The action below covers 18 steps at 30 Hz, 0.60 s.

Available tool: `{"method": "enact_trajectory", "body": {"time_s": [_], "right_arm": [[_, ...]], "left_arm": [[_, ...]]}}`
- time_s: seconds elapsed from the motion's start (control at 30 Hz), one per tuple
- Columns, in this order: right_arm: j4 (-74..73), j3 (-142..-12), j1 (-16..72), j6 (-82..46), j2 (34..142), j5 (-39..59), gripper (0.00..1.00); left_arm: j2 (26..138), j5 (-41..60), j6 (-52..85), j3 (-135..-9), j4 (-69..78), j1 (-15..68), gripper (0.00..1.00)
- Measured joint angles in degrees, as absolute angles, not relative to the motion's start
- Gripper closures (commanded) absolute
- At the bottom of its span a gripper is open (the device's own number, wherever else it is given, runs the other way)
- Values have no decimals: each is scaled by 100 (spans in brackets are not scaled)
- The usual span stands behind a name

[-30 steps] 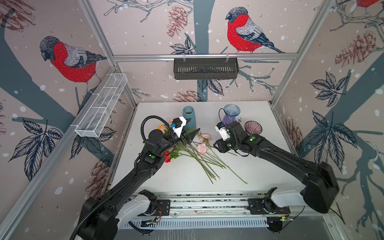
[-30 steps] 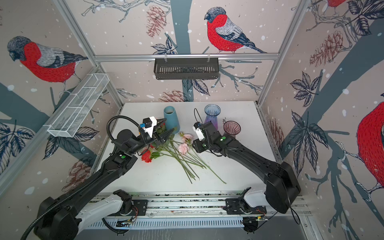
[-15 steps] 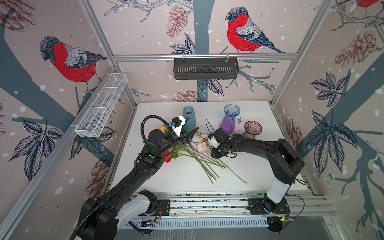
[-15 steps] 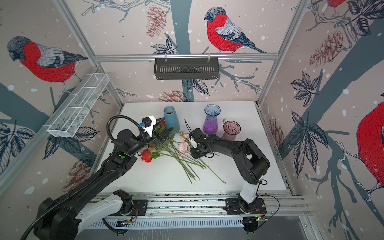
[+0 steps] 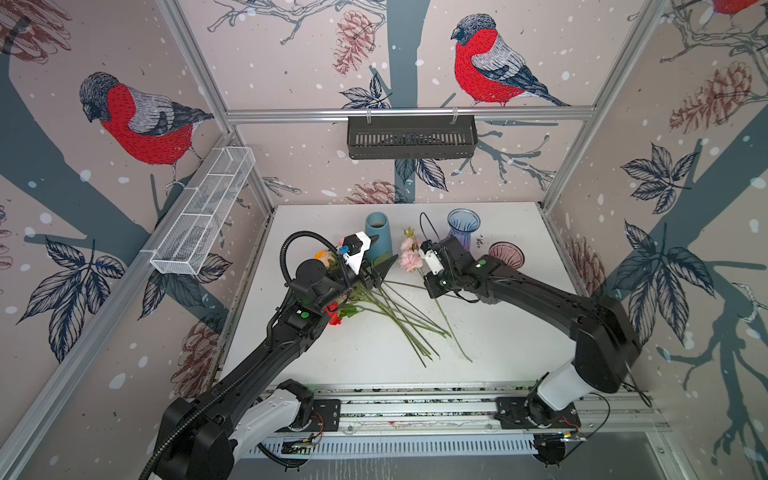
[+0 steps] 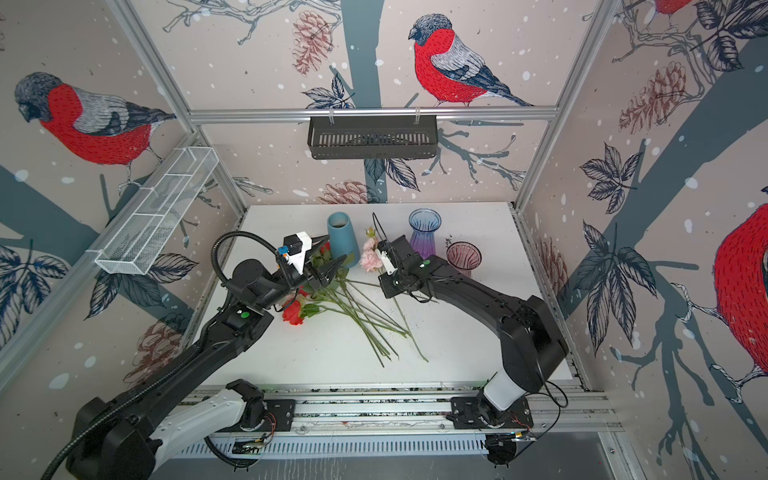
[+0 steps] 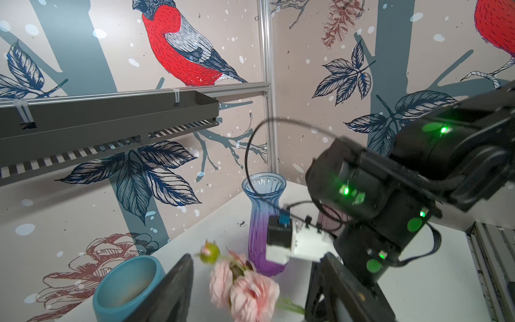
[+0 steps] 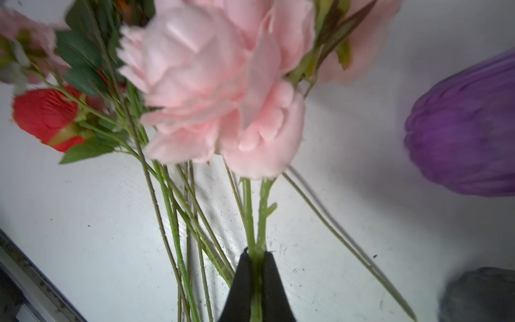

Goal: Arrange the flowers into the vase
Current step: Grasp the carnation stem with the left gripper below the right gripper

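The right gripper point(image 8: 256, 258) clamped a pink flower point(image 8: 211, 92) by its stem over the middle of the table point(image 5: 498, 353), while the left gripper point(image 5: 380, 254) hung with jaws apart.

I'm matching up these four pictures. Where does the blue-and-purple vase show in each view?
In a top view: blue-and-purple vase at the back of the table, right of centre.
In a top view: the same spot.
Left wrist: upright, behind the pink flower.
Right wrist: only its blurred purple belly, beside that flower.
Shared landmark: the pink flower, in all four.
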State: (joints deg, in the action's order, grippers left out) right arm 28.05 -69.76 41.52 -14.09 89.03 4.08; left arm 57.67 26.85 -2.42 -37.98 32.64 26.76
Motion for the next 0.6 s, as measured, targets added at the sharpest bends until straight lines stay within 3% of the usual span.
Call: {"method": "enact_trajectory", "body": {"time_s": [0.2, 0.33, 0.47, 0.6], "right_arm": [[2512, -7306, 4147, -1358, 7852, 296, 98], [1485, -6866, 4191, -1599, 6965, 497, 98], [268, -6088, 4416, -1802, 6289, 917, 98], [-567, -5625, 4578, -1850, 6005, 1286, 99]], "left_arm": [[6016, 3210, -237, -3962, 3223, 2803, 22], [6132, 3559, -327, -4069, 3096, 3039, 22], [6228, 3732, -419, -4139, 2928, 3183, 38], [6333, 3844, -475, -4274, 2781, 3203, 44]]}}
